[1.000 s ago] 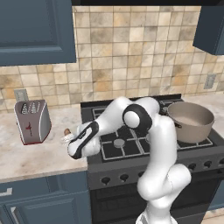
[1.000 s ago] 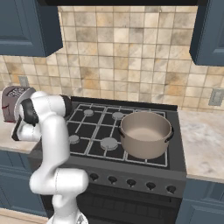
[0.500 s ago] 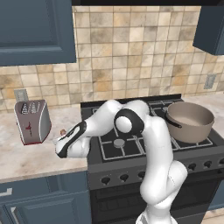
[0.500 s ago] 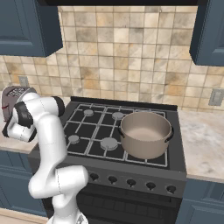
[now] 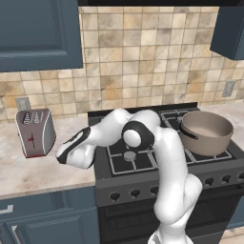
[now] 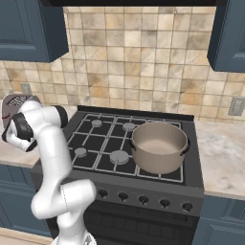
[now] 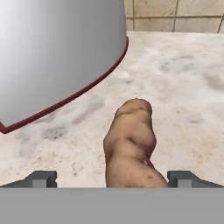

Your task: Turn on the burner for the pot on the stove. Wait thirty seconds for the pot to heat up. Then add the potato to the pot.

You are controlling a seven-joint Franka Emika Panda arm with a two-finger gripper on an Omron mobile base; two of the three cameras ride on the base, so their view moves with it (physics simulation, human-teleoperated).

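We see a white robot arm (image 5: 164, 157) with dark joints.
Its links are smooth, rounded and glossy; 1 round black joint cap with a white centre shows at the elbow, and the gripper (image 7: 112, 178) ends in 2 small grey finger tips (image 7: 41, 178).

You won't find any readable text, brand, number or label in these views. The nearest thing to a sign is the small red mark on the front of the silver toaster (image 5: 34, 132), at about 9 o'clock in the left base view; it is a shape, not letters you could read. The stove (image 6: 143, 184) has a row of dark front knobs with no legible markings around them. The wall outlets on the tile backsplash carry no writing that you can make out.
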